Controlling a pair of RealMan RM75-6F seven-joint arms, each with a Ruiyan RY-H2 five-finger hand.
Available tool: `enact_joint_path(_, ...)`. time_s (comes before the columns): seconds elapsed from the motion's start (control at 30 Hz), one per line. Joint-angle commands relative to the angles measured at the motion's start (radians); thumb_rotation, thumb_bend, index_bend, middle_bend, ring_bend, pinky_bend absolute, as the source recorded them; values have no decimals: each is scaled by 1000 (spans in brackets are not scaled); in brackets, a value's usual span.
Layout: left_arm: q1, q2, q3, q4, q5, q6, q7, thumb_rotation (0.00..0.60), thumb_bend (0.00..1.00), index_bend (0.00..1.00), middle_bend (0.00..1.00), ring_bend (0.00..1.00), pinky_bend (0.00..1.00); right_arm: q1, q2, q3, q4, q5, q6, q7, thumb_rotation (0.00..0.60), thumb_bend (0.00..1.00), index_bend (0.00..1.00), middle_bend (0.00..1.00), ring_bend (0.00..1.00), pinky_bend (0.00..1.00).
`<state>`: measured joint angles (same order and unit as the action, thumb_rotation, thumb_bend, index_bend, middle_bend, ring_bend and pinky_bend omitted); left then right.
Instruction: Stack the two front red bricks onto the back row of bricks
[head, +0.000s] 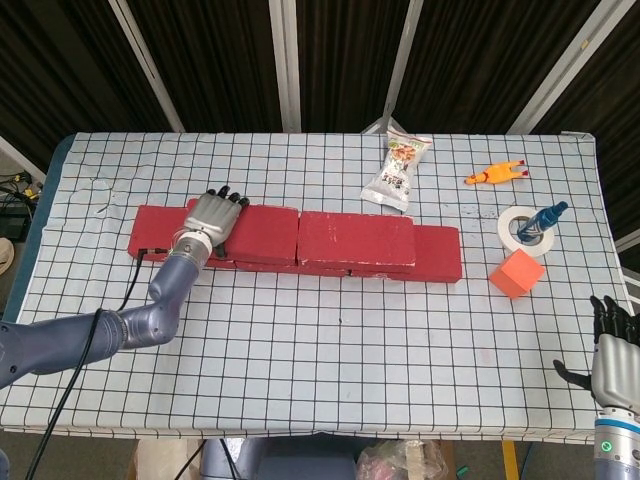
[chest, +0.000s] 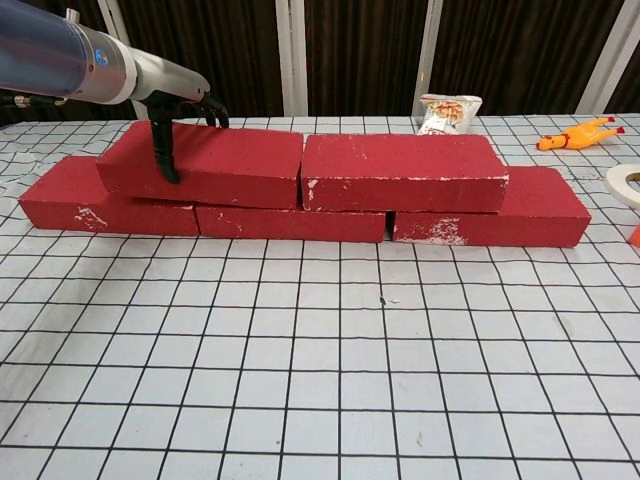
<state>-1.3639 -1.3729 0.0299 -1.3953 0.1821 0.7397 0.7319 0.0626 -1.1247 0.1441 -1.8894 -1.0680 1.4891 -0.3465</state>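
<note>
Two upper bricks, left upper brick (chest: 205, 163) and right upper brick (chest: 400, 170), lie end to end on the back row of bricks (chest: 290, 222). Left hand (head: 212, 219) grips the left one's outer end. Right hand (head: 612, 345) spread, empty, at the table (head: 330, 350) edge. Nearby: snack packet (head: 398, 170), tape roll (head: 525, 230), orange cube (head: 516, 274), rubber chicken (head: 495, 174).

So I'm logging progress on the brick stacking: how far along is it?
Nearly finished. Done: both upper red bricks, the right upper brick and the left upper brick, sit on the bottom row, almost end to end. In hand: the left hand rests on the left upper brick, fingers over its far edge. Left: letting go and pulling back. The right hand hangs idle at the table's near right corner.
</note>
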Motion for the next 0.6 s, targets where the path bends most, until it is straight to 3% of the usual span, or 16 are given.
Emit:
enact_joint_path(0.03, -4, -1, 0, -3, -14, 4, 8, 600, 0, 137, 69, 13, 124, -1, 0, 0, 0, -1, 1, 1, 600, 184, 22, 0, 0, 0)
enact_joint_path(0.6, -12, 19, -10, -44, -40, 17, 26, 600, 0, 70, 1, 0, 98, -2, -1, 2, 0, 2, 4, 0, 600, 184, 22, 0, 0, 0)
